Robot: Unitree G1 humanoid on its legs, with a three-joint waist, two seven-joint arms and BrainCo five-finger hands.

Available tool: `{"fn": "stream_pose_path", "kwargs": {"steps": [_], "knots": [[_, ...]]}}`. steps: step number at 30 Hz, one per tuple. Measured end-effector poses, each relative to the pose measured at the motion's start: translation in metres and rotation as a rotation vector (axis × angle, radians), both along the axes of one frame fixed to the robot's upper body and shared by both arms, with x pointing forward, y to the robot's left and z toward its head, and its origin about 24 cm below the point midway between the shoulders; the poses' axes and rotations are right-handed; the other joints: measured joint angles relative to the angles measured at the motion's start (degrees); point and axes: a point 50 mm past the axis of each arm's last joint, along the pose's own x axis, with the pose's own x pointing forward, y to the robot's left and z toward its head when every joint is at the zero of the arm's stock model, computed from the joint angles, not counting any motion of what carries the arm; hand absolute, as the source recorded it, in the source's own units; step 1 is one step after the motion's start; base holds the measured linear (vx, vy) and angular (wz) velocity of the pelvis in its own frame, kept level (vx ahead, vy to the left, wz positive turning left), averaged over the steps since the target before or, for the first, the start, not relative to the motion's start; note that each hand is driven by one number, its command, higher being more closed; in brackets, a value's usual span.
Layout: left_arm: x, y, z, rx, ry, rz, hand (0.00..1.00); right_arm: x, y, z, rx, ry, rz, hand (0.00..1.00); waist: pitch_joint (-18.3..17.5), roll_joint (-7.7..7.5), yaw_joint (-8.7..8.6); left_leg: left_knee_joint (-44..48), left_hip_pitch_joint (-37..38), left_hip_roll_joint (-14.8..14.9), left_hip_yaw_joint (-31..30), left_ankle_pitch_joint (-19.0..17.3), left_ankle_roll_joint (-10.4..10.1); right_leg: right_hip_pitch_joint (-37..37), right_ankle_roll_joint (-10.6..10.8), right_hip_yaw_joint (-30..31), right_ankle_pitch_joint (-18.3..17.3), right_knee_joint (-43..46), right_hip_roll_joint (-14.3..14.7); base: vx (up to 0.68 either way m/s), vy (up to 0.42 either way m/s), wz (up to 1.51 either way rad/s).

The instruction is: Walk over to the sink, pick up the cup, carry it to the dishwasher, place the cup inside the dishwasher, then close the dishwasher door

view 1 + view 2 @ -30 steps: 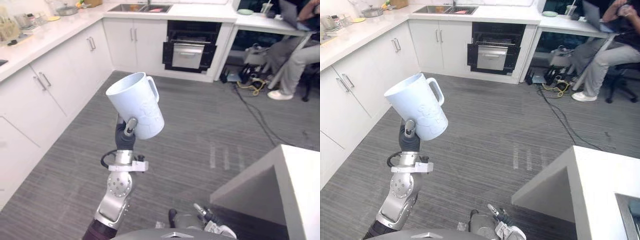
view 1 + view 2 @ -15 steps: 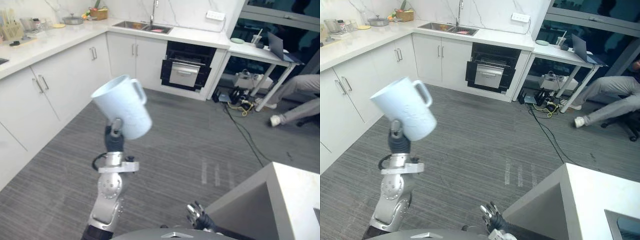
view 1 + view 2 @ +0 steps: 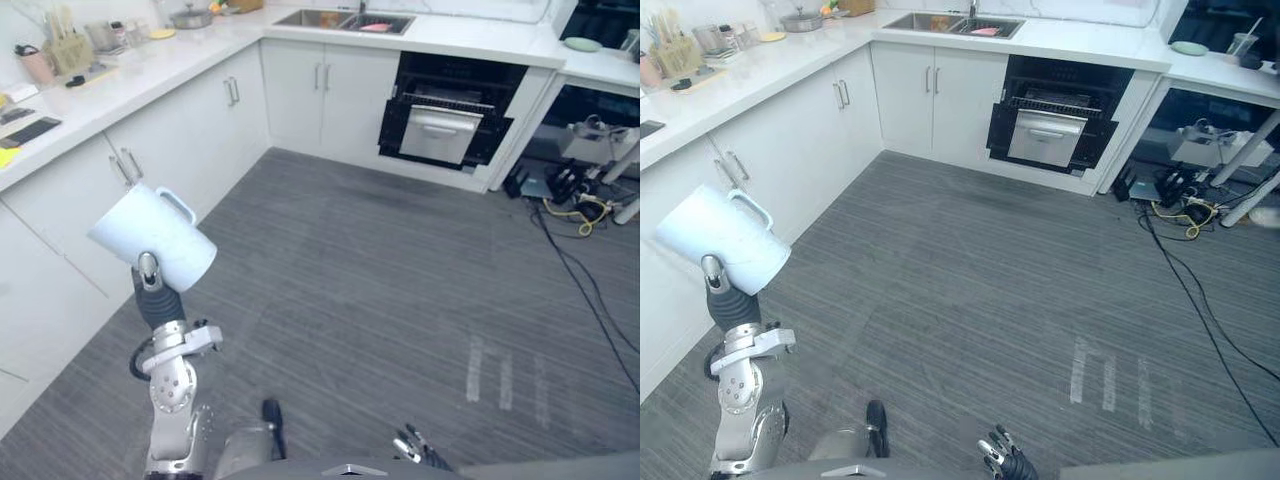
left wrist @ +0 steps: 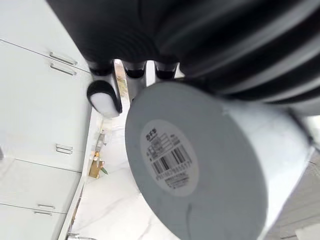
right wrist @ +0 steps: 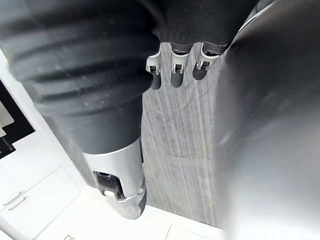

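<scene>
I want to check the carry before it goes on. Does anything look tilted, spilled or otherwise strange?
The white cup in the left robot hand is tilted far over, its mouth toward the cabinets, not upright. No spill shows on the floor. Nothing else stands out.

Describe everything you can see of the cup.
The cup is a pale blue-white mug with a raised pattern on its matte wall and one loop handle. It hangs in the air, tilted, mouth toward the robot's left, over grey floor beside white cabinets. The left robot hand grips its lower part; a barcode sticker sits on its base.
</scene>
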Motion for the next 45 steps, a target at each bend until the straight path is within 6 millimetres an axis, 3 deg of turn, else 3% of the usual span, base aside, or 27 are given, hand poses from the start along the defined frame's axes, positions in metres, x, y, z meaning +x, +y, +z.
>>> {"fn": "stream_pose_path", "kwargs": {"steps": [3,6,7,8,9,10,11,12,14,16,19,20,21,23,24,28,29,30,31,32,34,37,39,41,43,44,45], "knots": [[0.000,0.003,-0.001,0.024,0.005,-0.007,1.00,0.006,0.015,-0.002,0.042,-0.009,-0.013,0.00,0.22,-3.17,-1.02,8.16,-1.75,-1.48,0.94,-7.73,2.67,-0.10,0.55,2.21,-0.11,4.20,-2.06,0.45,0.255,-0.04],[0.002,0.002,0.000,0.042,0.002,-0.037,1.00,-0.002,0.014,-0.003,0.039,0.012,-0.037,0.00,-0.35,-3.77,-1.11,9.37,1.75,-2.56,2.11,-12.34,3.27,-0.52,2.54,1.90,1.15,11.46,-3.62,0.43,0.207,-0.14],[0.004,0.000,0.002,0.059,-0.009,-0.067,1.00,-0.007,0.011,-0.003,0.033,0.014,-0.075,0.00,-0.70,-3.69,-1.29,8.07,4.63,-3.27,2.29,-13.74,3.51,-2.77,5.40,2.09,2.60,20.12,-4.02,0.52,0.212,-0.03],[0.008,-0.003,0.006,0.079,-0.023,-0.102,1.00,-0.012,0.011,-0.004,0.038,0.020,-0.116,0.00,-0.55,-3.61,-1.52,5.35,8.54,-4.63,2.24,-14.10,3.61,-6.63,10.96,1.90,5.90,31.81,-4.80,0.43,0.149,-0.03],[0.009,-0.005,0.007,0.087,-0.029,-0.117,1.00,-0.016,0.011,-0.004,0.038,0.026,-0.133,0.00,-0.87,-4.11,-1.70,3.58,10.69,-5.32,2.23,-14.44,3.85,-8.66,12.22,1.76,7.30,37.64,-4.97,0.52,0.149,-0.05],[0.011,-0.008,0.009,0.102,-0.037,-0.134,1.00,-0.021,0.009,-0.004,0.029,0.023,-0.150,0.00,-1.04,-4.31,-2.03,-0.40,15.47,-6.26,2.20,-14.48,3.94,-12.41,9.05,-0.34,6.73,48.11,-5.37,0.34,0.075,-0.13],[0.012,-0.012,0.010,0.127,-0.038,-0.141,1.00,-0.023,0.008,-0.003,0.014,0.011,-0.157,0.00,-1.20,-3.83,-2.46,-3.43,18.60,-6.38,2.22,-14.32,3.70,-15.70,4.78,-3.22,4.81,53.12,-5.24,0.38,0.089,-0.15],[0.013,-0.016,0.011,0.155,-0.039,-0.153,1.00,-0.022,0.005,-0.002,-0.002,-0.008,-0.160,0.00,-1.40,-3.24,-3.20,-6.06,21.01,-6.34,2.17,-14.01,3.29,-19.08,2.51,-5.67,2.94,55.28,-4.64,0.28,0.063,-0.07],[0.020,-0.026,0.017,0.212,-0.056,-0.194,1.00,-0.018,0.005,0.001,-0.009,-0.050,-0.165,0.00,-1.40,-2.84,-5.05,-9.92,25.73,-5.85,2.13,-13.38,2.69,-26.40,-0.04,-9.82,-1.31,52.48,-3.21,0.46,0.018,0.09],[0.031,-0.034,0.022,0.233,-0.067,-0.223,1.00,-0.013,0.007,0.004,-0.004,-0.091,-0.195,0.00,-0.50,-1.08,-6.18,-11.10,29.19,-3.05,2.00,-14.57,0.39,-30.84,-2.43,-14.25,-2.63,39.74,-0.54,0.53,-0.058,0.13],[0.036,-0.036,0.031,0.238,-0.103,-0.228,1.00,-0.011,0.009,0.006,0.001,-0.113,-0.195,0.00,0.26,1.01,-6.98,-10.73,33.79,1.71,3.44,-17.44,-4.77,-32.28,-4.63,-15.13,6.99,16.45,4.21,0.56,-0.119,0.00],[0.035,-0.035,0.033,0.239,-0.112,-0.227,1.00,-0.016,0.012,0.006,0.005,-0.101,-0.177,0.00,-0.07,0.19,-7.04,-9.86,35.92,1.90,4.21,-18.98,-7.36,-32.21,-4.75,-11.83,13.55,8.44,4.88,0.65,-0.195,0.05],[0.032,-0.032,0.028,0.242,-0.095,-0.219,1.00,-0.027,0.016,0.003,0.017,-0.063,-0.165,0.00,-1.08,-1.42,-7.07,-8.55,39.08,1.50,4.38,-20.81,-9.88,-32.31,-6.29,-8.68,25.63,8.92,3.60,0.80,-0.245,-0.04],[0.029,-0.034,0.020,0.201,-0.064,-0.205,1.00,-0.023,0.003,0.007,-0.001,-0.081,-0.137,0.00,-0.98,2.68,-7.33,-5.54,39.54,5.18,5.46,-20.88,-9.71,-32.60,-6.59,-9.31,21.12,13.73,6.80,0.62,-0.209,-0.15],[0.029,-0.036,0.022,0.193,-0.082,-0.201,1.00,-0.015,-0.004,0.008,-0.017,-0.082,-0.132,0.00,-0.57,3.24,-7.09,-4.01,39.46,5.89,5.61,-18.23,-8.23,-32.81,-7.47,-9.36,18.64,15.90,7.63,0.42,-0.179,-0.21],[0.028,-0.033,0.028,0.183,-0.121,-0.173,1.00,-0.003,0.001,0.009,0.011,-0.088,-0.100,0.00,-0.18,3.05,-7.26,5.54,39.66,8.35,3.48,-8.81,-7.82,-29.64,-7.77,-8.41,10.36,19.71,10.85,0.49,-0.201,-0.34],[0.027,-0.033,0.029,0.170,-0.127,-0.170,1.00,-0.002,0.000,0.010,0.005,-0.084,-0.107,0.00,0.35,3.76,-7.10,16.63,35.75,11.20,1.59,-2.52,-7.74,-26.25,-7.71,-8.79,8.64,18.48,12.43,0.36,-0.092,-0.39],[0.023,-0.031,0.028,0.161,-0.125,-0.164,1.00,-0.005,-0.001,0.010,0.001,-0.077,-0.112,0.00,0.35,2.97,-6.66,27.54,30.01,13.81,-0.15,10.06,-5.97,-22.37,-8.16,-8.72,8.00,15.63,13.66,0.37,-0.073,-0.32],[0.021,-0.032,0.028,0.155,-0.126,-0.163,1.00,-0.004,0.000,0.011,0.002,-0.087,-0.116,0.00,0.29,3.51,-6.50,33.57,26.48,15.07,-0.98,11.27,-5.34,-20.39,-8.32,-8.64,7.96,13.81,14.50,0.35,-0.061,-0.30],[0.019,-0.033,0.029,0.144,-0.133,-0.165,1.00,-0.003,-0.002,0.013,-0.008,-0.097,-0.117,0.00,0.77,4.13,-5.75,44.50,18.49,16.71,-1.39,5.15,-5.43,-17.22,-9.73,-7.93,7.86,11.22,15.66,0.33,-0.061,-0.18],[0.017,-0.033,0.027,0.138,-0.124,-0.161,1.00,-0.005,-0.004,0.011,-0.015,-0.094,-0.120,0.00,1.12,4.16,-4.79,49.10,9.76,16.05,0.00,-3.91,-2.66,-12.36,-11.03,-7.19,7.75,7.07,15.97,0.34,-0.053,-0.19],[0.016,-0.026,0.031,0.148,-0.140,-0.136,1.00,0.000,-0.005,0.013,-0.020,-0.126,-0.112,0.00,0.89,3.37,-2.72,32.30,4.32,13.44,6.48,-13.57,-2.37,-6.01,-10.75,-4.49,7.75,2.29,15.18,0.42,-0.007,-0.36],[0.015,-0.023,0.034,0.155,-0.151,-0.128,1.00,0.008,-0.005,0.014,-0.022,-0.149,-0.100,0.00,0.83,2.63,-2.67,13.56,4.65,8.66,8.29,-13.15,-2.32,-4.47,-9.53,-2.64,6.87,1.56,13.40,0.44,0.070,-0.42],[0.016,-0.026,0.034,0.164,-0.146,-0.143,1.00,0.020,-0.006,0.016,-0.031,-0.180,-0.078,0.00,0.84,1.74,-2.70,-3.84,4.82,2.41,6.93,-5.26,-2.12,-3.29,-6.90,-0.92,5.29,0.77,10.76,0.49,0.171,-0.33],[0.016,-0.032,0.033,0.157,-0.141,-0.169,1.00,0.019,-0.005,0.016,-0.037,-0.175,-0.060,0.00,0.81,1.71,-2.18,-8.31,6.05,1.19,7.82,2.69,-0.08,-1.03,-5.01,-0.23,3.36,0.39,9.82,0.46,0.197,-0.19],[0.016,-0.032,0.034,0.163,-0.144,-0.174,1.00,0.016,0.000,0.014,-0.028,-0.162,-0.053,0.00,0.00,0.25,-2.08,-8.44,7.32,-0.57,8.86,3.19,3.12,0.28,-4.10,0.26,1.64,0.38,7.86,0.49,0.210,-0.01],[0.016,-0.034,0.034,0.158,-0.148,-0.186,1.00,0.011,0.006,0.012,-0.010,-0.148,-0.060,0.00,-0.71,-1.34,-2.07,-7.67,7.64,-1.80,8.96,0.93,3.76,0.39,-3.61,0.38,1.39,0.59,6.62,0.58,0.237,0.12]]}}
